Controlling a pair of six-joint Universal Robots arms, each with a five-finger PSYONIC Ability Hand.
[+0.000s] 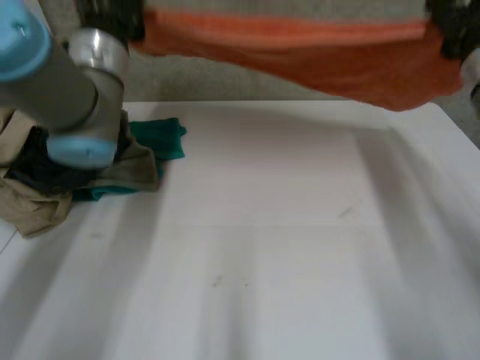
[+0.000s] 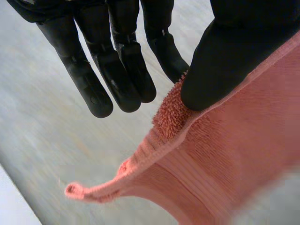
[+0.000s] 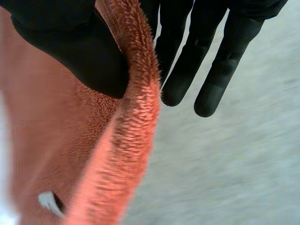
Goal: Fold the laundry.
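Observation:
An orange towel [image 1: 300, 52] hangs stretched between my two hands above the far edge of the white table [image 1: 285, 247]. In the left wrist view my left hand [image 2: 225, 56] pinches the towel's hemmed edge [image 2: 187, 136] near a corner between thumb and straight fingers. My right hand [image 3: 70, 47] pinches the other end of the towel [image 3: 126, 150] the same way, the fluffy edge running between thumb and fingers. In the head view the left hand [image 1: 112, 15] is at the towel's left end and the right hand [image 1: 456, 30] at its right end. A small white tag [image 3: 49, 201] shows on the towel.
A pile of clothes [image 1: 45, 187], beige and dark with a teal piece [image 1: 161, 139], lies at the table's left side, partly behind my left arm [image 1: 67, 97]. Grey floor lies beyond the table's far edge.

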